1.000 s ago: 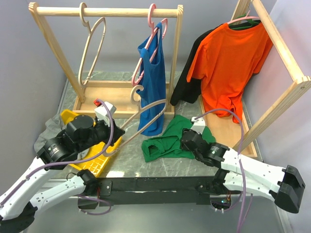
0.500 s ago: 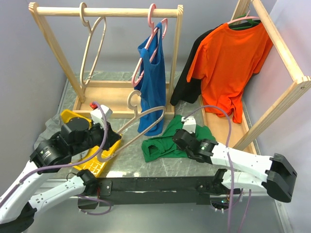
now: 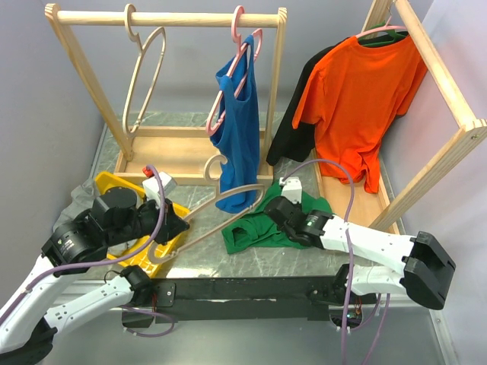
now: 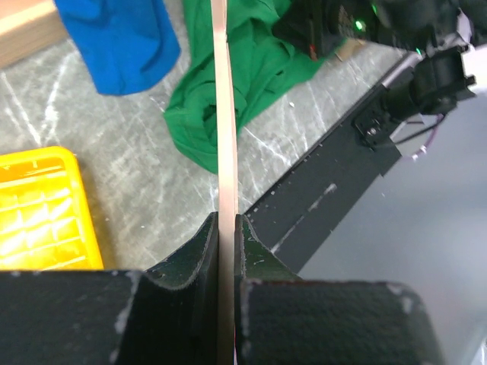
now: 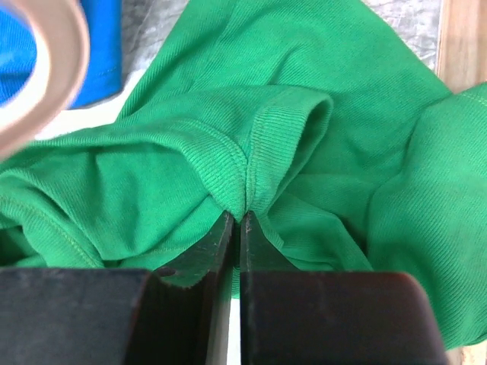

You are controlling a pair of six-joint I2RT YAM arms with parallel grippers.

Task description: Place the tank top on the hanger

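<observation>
Jaws of the left gripper [image 4: 226, 228] are clamped on the thin edge of the hanger [image 4: 222, 114], which juts out over the grey marbled table [image 3: 198, 258] toward the hanging blue top [image 3: 240, 144]. Jaws of the right gripper [image 5: 236, 220] pinch a ribbed hem fold of the tank top [image 5: 304, 76], which lies crumpled on the table just below the blue top. Both arms reach forward, the right low, the left well above a yellow tray [image 4: 46, 213].

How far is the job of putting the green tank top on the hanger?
Done: the left gripper is shut on the hanger, held above the table. In hand: the right gripper is shut on a fold of the tank top, which lies crumpled on the table. Left: lifting it and threading the hanger through.
</observation>
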